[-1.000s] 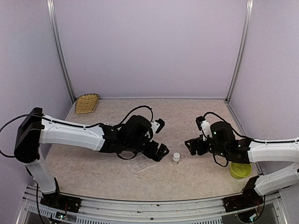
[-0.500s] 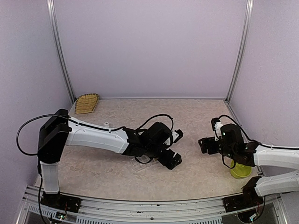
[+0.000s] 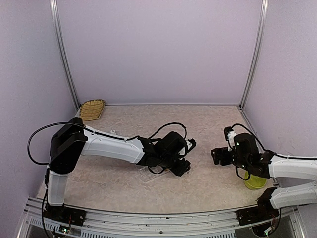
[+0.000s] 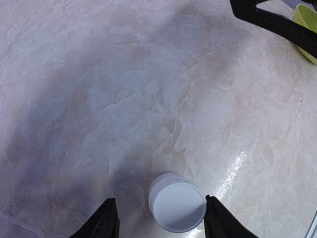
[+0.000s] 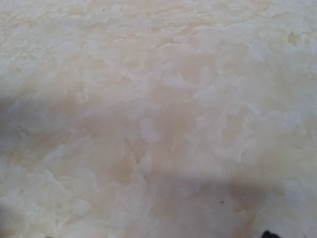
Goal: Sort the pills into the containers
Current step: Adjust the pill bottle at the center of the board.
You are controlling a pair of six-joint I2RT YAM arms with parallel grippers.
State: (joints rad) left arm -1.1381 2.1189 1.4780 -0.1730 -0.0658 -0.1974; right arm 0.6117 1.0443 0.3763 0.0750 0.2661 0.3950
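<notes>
My left gripper (image 3: 184,157) reaches across the middle of the table and straddles a small white round bottle (image 4: 177,202) that stands upright. The jaws are open. The right finger (image 4: 218,218) touches the bottle's cap, and the left finger (image 4: 106,220) stands a gap away from it. The clear organizer box (image 3: 148,174) with the containers lies mostly hidden under the left arm, and its corner (image 4: 12,224) shows faintly in the left wrist view. No pills can be made out. My right gripper (image 3: 218,154) hovers open to the right and holds nothing.
A yellow-green bowl (image 3: 255,181) sits by the right arm near the right wall, and its rim (image 4: 307,20) also shows in the left wrist view. A woven basket (image 3: 92,109) lies in the back left corner. The right wrist view shows only bare marbled tabletop.
My left arm swung right, from over the organizer box to the white bottle, and its jaws narrowed around it. The right arm drew back to the right and then held still.
</notes>
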